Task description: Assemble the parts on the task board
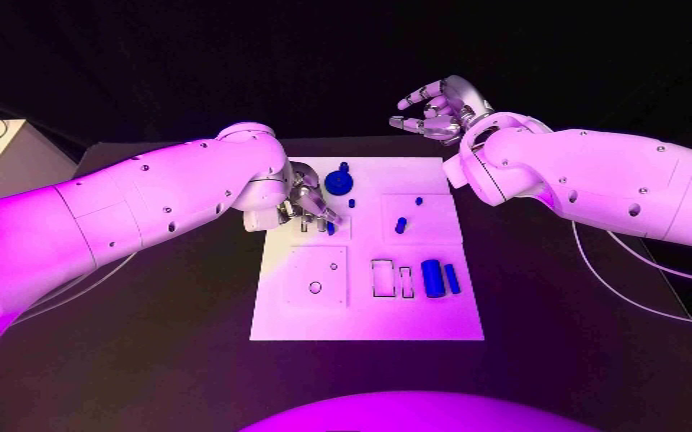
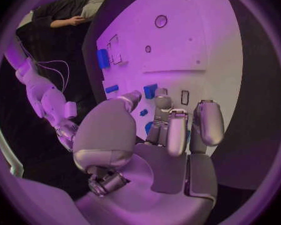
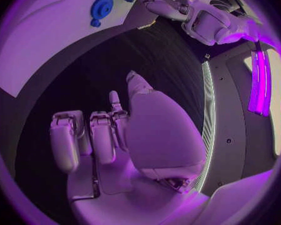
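Note:
The white task board (image 1: 368,297) lies mid-table. My left hand (image 1: 299,202) hovers low over its far-left part, thumb and fingers apart, their tips close around a small blue part (image 1: 330,227) (image 2: 150,90) that stands on the board; nothing is plainly gripped. A round blue part (image 1: 339,182) (image 3: 102,7) sits just beyond that hand. Small blue parts (image 1: 401,224) stand right of it. Two longer blue parts (image 1: 440,276) (image 2: 103,58) lie at the board's right side. My right hand (image 1: 437,112) (image 3: 115,135) is raised past the board's far right corner, fingers loosely bent, holding nothing.
The board's near-left plate (image 1: 317,277) has round holes, and narrow rectangular slots (image 1: 392,279) lie beside the long blue parts. Black table (image 1: 577,332) surrounds the board. Thin cables (image 1: 613,277) trail on the table at the right.

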{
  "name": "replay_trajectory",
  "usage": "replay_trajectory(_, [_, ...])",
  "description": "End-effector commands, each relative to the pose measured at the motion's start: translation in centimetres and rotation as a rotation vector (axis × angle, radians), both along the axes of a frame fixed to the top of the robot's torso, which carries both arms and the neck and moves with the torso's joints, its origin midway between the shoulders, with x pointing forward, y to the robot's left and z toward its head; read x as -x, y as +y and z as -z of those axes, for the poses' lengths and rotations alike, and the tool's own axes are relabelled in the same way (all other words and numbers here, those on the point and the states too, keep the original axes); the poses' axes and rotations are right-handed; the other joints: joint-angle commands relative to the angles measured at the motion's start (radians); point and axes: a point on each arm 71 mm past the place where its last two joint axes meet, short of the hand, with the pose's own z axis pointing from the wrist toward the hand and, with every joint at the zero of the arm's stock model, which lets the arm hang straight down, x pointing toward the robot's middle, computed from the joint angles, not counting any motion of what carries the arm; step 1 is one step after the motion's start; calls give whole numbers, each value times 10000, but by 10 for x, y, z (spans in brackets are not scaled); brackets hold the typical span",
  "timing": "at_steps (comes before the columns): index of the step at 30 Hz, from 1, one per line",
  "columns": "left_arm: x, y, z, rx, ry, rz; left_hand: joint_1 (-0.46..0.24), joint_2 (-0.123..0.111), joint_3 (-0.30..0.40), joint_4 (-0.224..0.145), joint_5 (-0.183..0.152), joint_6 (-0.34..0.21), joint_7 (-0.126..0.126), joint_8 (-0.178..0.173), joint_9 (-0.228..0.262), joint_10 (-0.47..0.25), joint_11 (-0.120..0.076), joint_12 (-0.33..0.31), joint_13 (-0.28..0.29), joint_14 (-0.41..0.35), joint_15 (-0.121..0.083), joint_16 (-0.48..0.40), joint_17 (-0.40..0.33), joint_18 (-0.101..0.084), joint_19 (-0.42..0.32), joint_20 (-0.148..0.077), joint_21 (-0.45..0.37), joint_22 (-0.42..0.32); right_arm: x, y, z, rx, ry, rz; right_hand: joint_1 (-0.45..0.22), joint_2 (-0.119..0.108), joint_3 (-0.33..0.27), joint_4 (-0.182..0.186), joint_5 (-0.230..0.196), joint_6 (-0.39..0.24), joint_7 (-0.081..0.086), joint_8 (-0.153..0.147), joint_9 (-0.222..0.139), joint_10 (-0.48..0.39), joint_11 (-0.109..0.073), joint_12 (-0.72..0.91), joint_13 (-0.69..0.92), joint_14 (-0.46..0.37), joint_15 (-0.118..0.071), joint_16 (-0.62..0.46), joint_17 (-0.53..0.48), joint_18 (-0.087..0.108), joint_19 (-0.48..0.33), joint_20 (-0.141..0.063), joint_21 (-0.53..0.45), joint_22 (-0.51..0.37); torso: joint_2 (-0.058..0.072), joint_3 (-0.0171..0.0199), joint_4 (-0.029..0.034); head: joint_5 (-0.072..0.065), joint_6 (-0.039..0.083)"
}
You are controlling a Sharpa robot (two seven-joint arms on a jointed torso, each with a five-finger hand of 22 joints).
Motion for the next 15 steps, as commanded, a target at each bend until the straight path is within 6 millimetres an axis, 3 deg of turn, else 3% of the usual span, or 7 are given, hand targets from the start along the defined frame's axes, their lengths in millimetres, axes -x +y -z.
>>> replay_trajectory(1, [3,-3,1,4,250,211,83,-9,84,-8,-21,-62,-22,32,17,-42,-12,49,10,542,-15,22,1607,-76,-38,37,30,10,0,2,0,63,30,-172,-103,28,69,3,44,-52,-2,5,-16,-24,-17,-60,1645,831,-76,-43,1799,71,805,-34,-62,2247,6,-3,4,-7,-12])
replay_trajectory(6, [3,-3,1,16,276,216,130,-10,129,-18,-21,-52,-29,40,40,-37,-17,58,19,543,-18,24,1611,-79,-31,36,37,26,0,2,0,69,31,-192,-103,28,69,3,44,-52,-2,5,-16,-24,-17,-60,1645,831,-76,-43,1799,71,805,-34,-62,2247,18,0,0,-17,-18])
replay_trajectory(15, [2,-4,3,53,339,156,671,197,1024,-231,-21,-72,-95,7,233,-27,-83,84,43,552,-76,34,1637,-80,-38,-11,50,49,0,3,0,88,44,-227,-103,28,69,3,44,-52,-2,5,-16,-24,-17,-60,1645,831,-76,-43,1799,71,805,-34,-62,2247,31,-1,-16,-45,-64])
